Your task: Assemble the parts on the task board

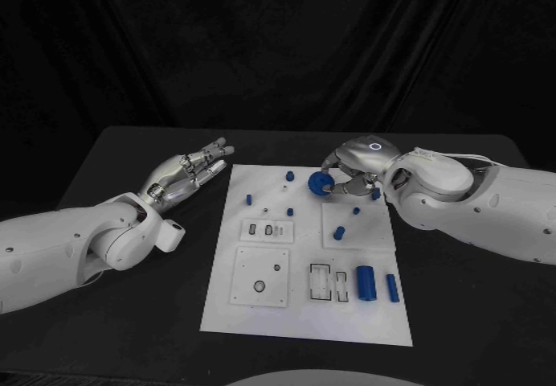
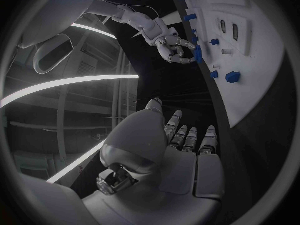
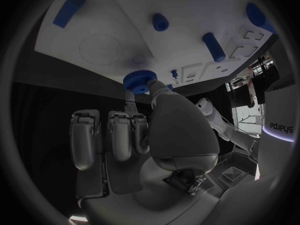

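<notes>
Black cloth hangs behind the black bench (image 1: 139, 322), and the white task board (image 1: 304, 314) lies flat in the middle of it.

Left robot hand (image 1: 186, 173) rests just off the board's left edge, near its far corner. Its fingers are straight and a little apart — it holds nothing. In the left wrist view the same robot hand (image 2: 181, 150) points along the dark bench beside the board's edge.

Right robot hand (image 1: 351, 178) is over the far end of the board, close to its right edge. It pinches a round blue gear (image 1: 319, 184) between its thumb and a finger. In the right wrist view the gear (image 3: 139, 80) has small teeth around its rim, and it sits at the fingertips close above the white board. I cannot tell if the gear touches the board.

More blue parts are on the board. A small block (image 1: 290, 174) sits near the far edge. A small peg (image 1: 248, 198) stands near the left edge, and another peg (image 1: 338, 234) stands near the middle. Two long blue pieces lie near the right edge toward the near end — a thick bar (image 1: 366, 283) and a thinner bar (image 1: 393, 288) just beside it. A square plate with a round hole (image 1: 261, 276) sits on the left side of the board.
</notes>
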You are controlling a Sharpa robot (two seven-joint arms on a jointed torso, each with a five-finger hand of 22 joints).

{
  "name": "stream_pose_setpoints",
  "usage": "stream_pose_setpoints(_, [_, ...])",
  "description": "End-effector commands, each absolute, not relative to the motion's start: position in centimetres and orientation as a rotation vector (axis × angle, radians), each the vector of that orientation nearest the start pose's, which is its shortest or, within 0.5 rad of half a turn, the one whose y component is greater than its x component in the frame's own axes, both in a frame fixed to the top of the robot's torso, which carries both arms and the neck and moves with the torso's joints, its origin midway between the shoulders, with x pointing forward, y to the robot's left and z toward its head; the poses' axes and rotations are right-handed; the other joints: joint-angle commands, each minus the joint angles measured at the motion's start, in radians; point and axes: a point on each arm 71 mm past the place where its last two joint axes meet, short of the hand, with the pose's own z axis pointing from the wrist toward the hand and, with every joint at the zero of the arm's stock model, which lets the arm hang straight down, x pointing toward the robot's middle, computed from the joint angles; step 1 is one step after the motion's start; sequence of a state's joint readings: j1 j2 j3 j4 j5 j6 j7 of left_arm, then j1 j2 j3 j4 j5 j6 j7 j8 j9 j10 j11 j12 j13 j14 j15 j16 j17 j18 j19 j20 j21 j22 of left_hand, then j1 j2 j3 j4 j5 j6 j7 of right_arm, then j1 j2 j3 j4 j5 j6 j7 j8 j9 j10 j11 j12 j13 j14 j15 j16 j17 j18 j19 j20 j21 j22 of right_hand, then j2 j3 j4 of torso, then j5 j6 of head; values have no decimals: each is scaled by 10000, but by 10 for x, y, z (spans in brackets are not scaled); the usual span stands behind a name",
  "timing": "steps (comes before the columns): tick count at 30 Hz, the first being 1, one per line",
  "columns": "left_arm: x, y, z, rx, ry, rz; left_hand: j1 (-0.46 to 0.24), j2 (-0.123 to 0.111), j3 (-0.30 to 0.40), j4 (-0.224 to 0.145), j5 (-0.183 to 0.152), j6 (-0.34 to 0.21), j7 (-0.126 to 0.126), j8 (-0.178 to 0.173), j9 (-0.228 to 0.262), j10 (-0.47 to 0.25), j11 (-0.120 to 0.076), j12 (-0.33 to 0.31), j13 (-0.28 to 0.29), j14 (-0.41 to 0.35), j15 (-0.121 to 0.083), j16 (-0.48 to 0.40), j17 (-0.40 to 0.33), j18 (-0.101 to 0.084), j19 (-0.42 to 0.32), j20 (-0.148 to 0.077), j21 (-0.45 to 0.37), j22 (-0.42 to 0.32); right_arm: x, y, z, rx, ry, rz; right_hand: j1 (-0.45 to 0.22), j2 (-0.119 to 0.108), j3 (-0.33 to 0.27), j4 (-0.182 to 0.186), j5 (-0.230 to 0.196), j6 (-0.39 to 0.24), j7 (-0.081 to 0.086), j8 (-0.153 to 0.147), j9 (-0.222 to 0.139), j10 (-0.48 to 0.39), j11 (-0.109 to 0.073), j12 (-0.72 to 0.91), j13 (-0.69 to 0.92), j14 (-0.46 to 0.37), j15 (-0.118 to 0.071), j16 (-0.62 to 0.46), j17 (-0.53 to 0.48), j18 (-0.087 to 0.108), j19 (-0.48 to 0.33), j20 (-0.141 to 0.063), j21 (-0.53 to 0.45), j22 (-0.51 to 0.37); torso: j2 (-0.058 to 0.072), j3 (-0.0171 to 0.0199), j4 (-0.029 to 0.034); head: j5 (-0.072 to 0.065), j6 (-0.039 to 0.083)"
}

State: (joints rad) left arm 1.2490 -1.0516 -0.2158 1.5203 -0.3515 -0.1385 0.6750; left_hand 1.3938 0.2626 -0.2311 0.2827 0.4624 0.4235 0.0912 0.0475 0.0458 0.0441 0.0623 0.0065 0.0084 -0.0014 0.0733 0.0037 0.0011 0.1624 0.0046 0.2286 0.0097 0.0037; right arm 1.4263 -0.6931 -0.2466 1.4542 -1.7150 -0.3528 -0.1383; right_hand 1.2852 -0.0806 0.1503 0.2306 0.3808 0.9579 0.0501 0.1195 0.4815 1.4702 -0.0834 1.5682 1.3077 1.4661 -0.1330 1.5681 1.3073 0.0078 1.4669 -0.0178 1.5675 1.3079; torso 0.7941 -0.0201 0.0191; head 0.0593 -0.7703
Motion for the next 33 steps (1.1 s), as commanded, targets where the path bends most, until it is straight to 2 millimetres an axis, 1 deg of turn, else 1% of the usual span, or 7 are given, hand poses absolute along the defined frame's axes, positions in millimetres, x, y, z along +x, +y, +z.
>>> stream_pose_setpoints(1, [454, 295, -189, -5707, 14202, -15702, 93, 9, 54, -7, 50, 0, 57, 40, 8, -12, 66, 28, 13, 14, 78, -37, -11, 177, 23, 59, -32, 9, 506, -136, -144, -5757, 14618, 4803, -99, -2, 13, 67, -111, 523, -498, -59, 83, 1006, 74, 26, 2631, 1047, 44, 27, 2635, -78, 1039, 44, 33, 2629, 6, 0, 15, -36, -17])
stream_pose_setpoints(4, [454, 294, -189, -5702, 14209, -15713, 93, 9, 54, -7, 50, 0, 57, 40, 8, -12, 66, 28, 13, 14, 78, -37, -11, 177, 23, 59, -32, 9, 507, -127, -144, -5874, 14596, 4890, -97, 0, 18, 65, -145, 521, -492, -74, 71, 1006, 80, 26, 2631, 1047, 51, 27, 2635, -78, 1039, 48, 33, 2629, 9, 1, 38, -58, -28])
stream_pose_setpoints(10, [454, 292, -189, -5693, 14218, -15735, 96, 10, 57, -9, 54, 7, 61, 41, 9, -5, 73, 29, 15, 14, 81, -37, -11, 177, 21, 63, -33, 9, 510, -109, -145, -6056, 14508, 5031, -82, 7, 35, 51, -185, 496, -487, -111, 45, 1006, 86, 26, 2631, 1047, 63, 27, 2635, -78, 1039, 56, 33, 2629, 17, 1, 31, -59, -56])
stream_pose_setpoints(15, [454, 292, -189, -5687, 14214, -15738, 98, 9, 58, -10, 57, 18, 66, 43, 11, -3, 79, 30, 15, 14, 82, -37, -11, 177, 24, 65, -31, 10, 512, -99, -146, -6179, 14487, 5097, -74, 13, 42, 45, -191, 492, -484, -119, 39, 1006, 87, 26, 2631, 1047, 66, 27, 2635, -78, 1039, 59, 33, 2629, 15, 6, 7, -38, -81])
stream_pose_setpoints(17, [454, 292, -189, -5681, 14207, -15741, 98, 9, 58, -10, 57, 18, 66, 43, 11, -3, 79, 30, 15, 14, 82, -37, -11, 177, 24, 65, -31, 10, 512, -94, -146, -6230, 14520, 5100, -73, 14, 43, 43, -194, 490, -482, -123, 36, 1006, 88, 26, 2631, 1047, 67, 27, 2635, -78, 1039, 60, 33, 2629, 16, 3, 27, -47, -131])
stream_pose_setpoints(22, [454, 291, -189, -5677, 14208, -15749, 99, 8, 58, -11, 58, 25, 68, 44, 11, 2, 82, 31, 16, 14, 82, -37, -11, 177, 26, 67, -29, 12, 513, -88, -148, -6326, 14601, 5106, -78, 12, 47, 36, -225, 462, -451, -159, 12, 1006, 104, 26, 2631, 1047, 79, 27, 2635, -78, 1039, 69, 33, 2629, 27, -1, 49, -74, -151])
stream_pose_setpoints(33, [455, 290, -190, -5662, 14217, -15773, 101, 7, 59, -13, 61, 35, 73, 47, 13, 6, 87, 32, 17, 14, 87, -37, -11, 178, 27, 68, -28, 12, 513, -78, -153, -6493, 14776, 5121, -135, 14, 40, 39, -374, 348, -405, -283, -67, 1006, 146, 26, 2631, 1047, 123, 27, 2635, -78, 1039, 104, 33, 2629, 30, 4, 8, -79, -166])
